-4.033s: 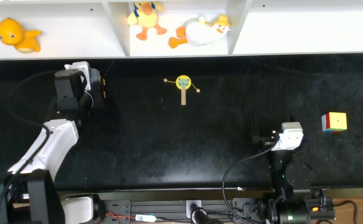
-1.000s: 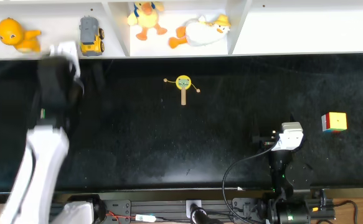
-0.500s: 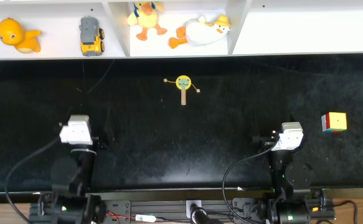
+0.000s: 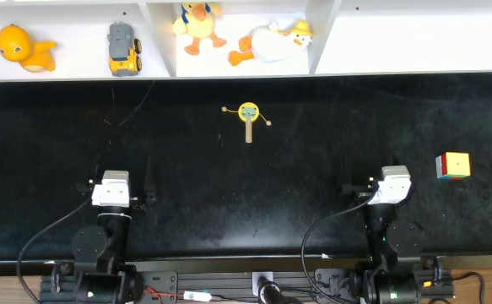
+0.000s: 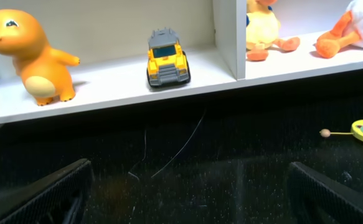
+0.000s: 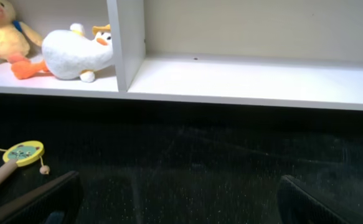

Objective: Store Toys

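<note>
Toys are spread between a white open-fronted shelf and the black felt-like table top in front of it. An orange plastic dinosaur figure and a yellow-and-grey toy truck stand apart in the left compartment. A yellow plush duck and a white plush duck with orange feet lie in the middle one. On the table, a round yellow rattle drum on a wooden stick lies near the shelf, about midway across. A multicoloured puzzle cube sits well to the right.

Each arm is folded close over its own base at the near edge of the table, wrist low and level, aimed at the shelf. The left gripper has its dark fingers spread wide and holds nothing. It faces the truck and the dinosaur. The right gripper also has its fingers spread wide around bare table. It faces the divider beside the white duck, with the cube off to its right.
</note>
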Motion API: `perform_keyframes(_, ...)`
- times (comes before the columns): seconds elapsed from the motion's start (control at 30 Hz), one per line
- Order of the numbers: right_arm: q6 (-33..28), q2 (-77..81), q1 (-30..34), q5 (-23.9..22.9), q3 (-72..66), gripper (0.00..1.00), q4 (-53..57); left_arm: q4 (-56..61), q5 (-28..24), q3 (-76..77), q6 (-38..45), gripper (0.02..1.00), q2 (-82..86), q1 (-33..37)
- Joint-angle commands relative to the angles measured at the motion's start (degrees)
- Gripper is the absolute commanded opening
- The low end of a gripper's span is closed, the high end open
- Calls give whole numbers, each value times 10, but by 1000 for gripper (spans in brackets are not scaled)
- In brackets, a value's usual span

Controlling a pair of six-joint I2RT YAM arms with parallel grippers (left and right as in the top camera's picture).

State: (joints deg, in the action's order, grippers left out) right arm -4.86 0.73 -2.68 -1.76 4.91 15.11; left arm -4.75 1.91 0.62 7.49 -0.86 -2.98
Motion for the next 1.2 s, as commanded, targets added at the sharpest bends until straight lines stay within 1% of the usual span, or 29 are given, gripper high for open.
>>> perform_keyframes(0.03,2,-5,-3,-2,1,996,-2,-1,-14,-2,-4,998,7,5)
perform_keyframes(0.7,2,-5,-3,-2,1,996,-2,-1,-14,-2,-4,996,7,5)
perform_keyframes(0.83,3,0,-3,-10,7,996,9,-1,-14,-2,-4,996,7,5)
perform_keyframes(0.87,10,9,-3,-10,14,996,17,-1,-14,-2,-4,996,7,5)
perform_keyframes(0.93,53,43,-5,-10,40,996,38,-1,-14,-2,-4,998,7,5)
perform_keyframes(1.0,98,95,-12,-9,83,996,56,-1,-14,-2,-4,996,7,5)
perform_keyframes(1.07,127,162,-22,-3,142,996,80,-1,-14,-2,-4,998,7,5)
perform_keyframes(1.13,145,226,-32,8,203,996,114,-1,-14,-2,-4,996,7,5)
perform_keyframes(1.2,163,290,-48,7,262,996,159,-1,-14,-2,-4,996,7,5)
